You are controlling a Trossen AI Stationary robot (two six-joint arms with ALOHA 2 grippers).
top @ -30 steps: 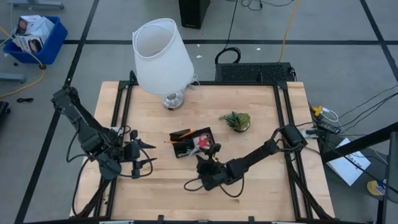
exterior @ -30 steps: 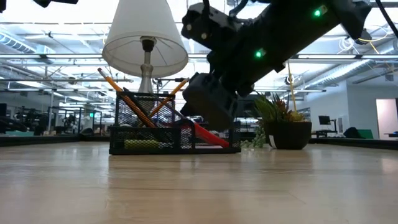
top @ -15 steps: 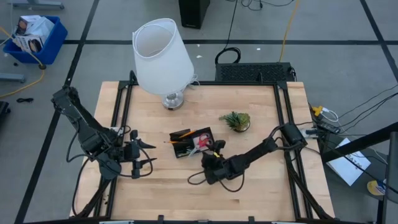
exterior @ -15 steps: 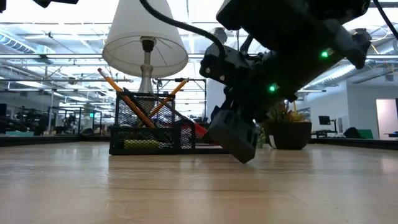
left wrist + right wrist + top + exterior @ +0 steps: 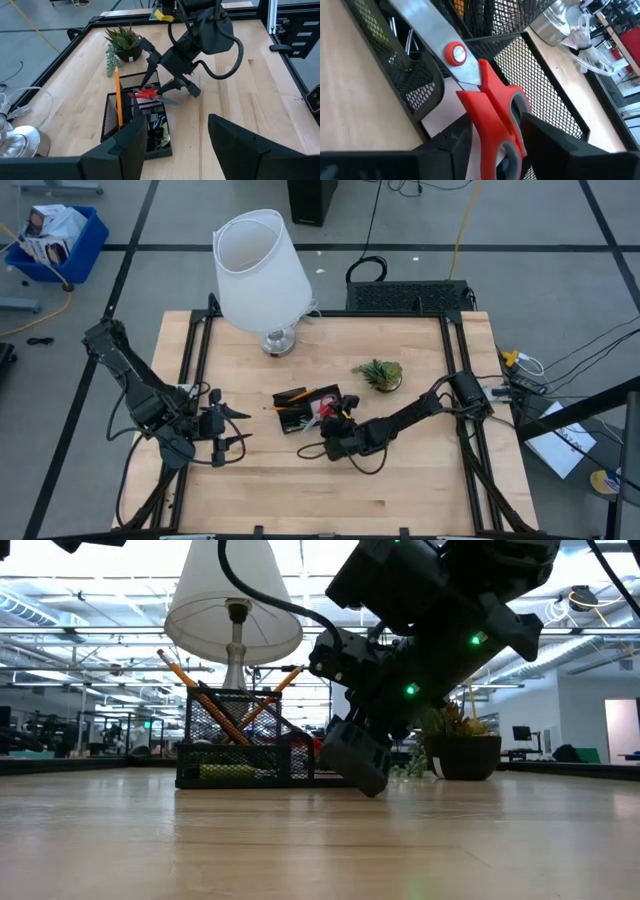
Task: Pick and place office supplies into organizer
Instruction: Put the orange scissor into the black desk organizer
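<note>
The right claw (image 5: 487,140) sits at the near edge of the organizer (image 5: 530,65), its dark fingers closing on the red handles of the scissors (image 5: 485,95). The scissors run straight out from that claw, handles nearest and steel blades pointing away over the tray's low compartments; the coming release turns on that long axis, since the blades lie across the dividers rather than along a slot. From above, the right claw (image 5: 337,435) is touching the organizer (image 5: 300,400) on the side facing the plant (image 5: 379,373), so this arm is far the nearer. The left claw (image 5: 222,430) waits well apart near the worktop's left edge, fingers spread and holding nothing. The tray is black wire mesh, rigid and see-through; orange pencils (image 5: 205,695) lean crossed in its taller cup. The worktop (image 5: 420,480) is pale, smooth wood. Behind stands a white lamp (image 5: 258,270).
</note>
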